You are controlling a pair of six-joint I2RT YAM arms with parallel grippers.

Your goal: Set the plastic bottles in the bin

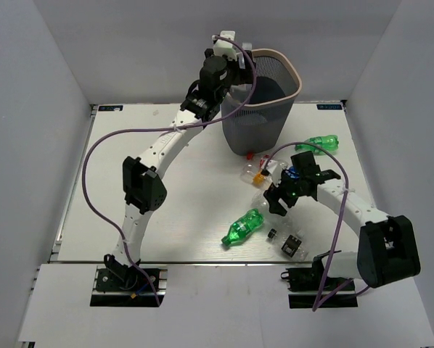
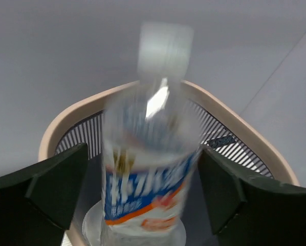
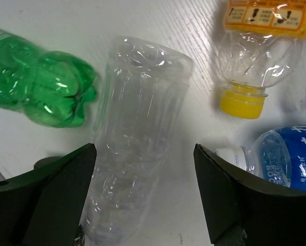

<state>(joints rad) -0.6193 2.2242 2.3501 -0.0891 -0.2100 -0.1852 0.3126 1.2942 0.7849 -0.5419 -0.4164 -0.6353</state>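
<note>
My left gripper (image 1: 228, 49) is over the far-left rim of the bin (image 1: 288, 61). In the left wrist view its jaws (image 2: 143, 189) stand open. A blurred clear bottle with a blue label (image 2: 145, 169) is between them, with gaps on both sides, above the bin's mesh inside (image 2: 222, 136). My right gripper (image 1: 279, 199) is open low over the table. Its jaws (image 3: 145, 205) straddle a clear unlabelled bottle (image 3: 137, 133) lying flat, without touching it. A green bottle (image 3: 45, 87), a yellow-capped bottle (image 3: 245, 66) and a blue-labelled bottle (image 3: 286, 164) lie around it.
Loose on the table are a green bottle (image 1: 244, 227) at the front middle, another green one (image 1: 320, 143) at the far right, and a black-labelled bottle (image 1: 292, 244) near the front. White walls enclose the table.
</note>
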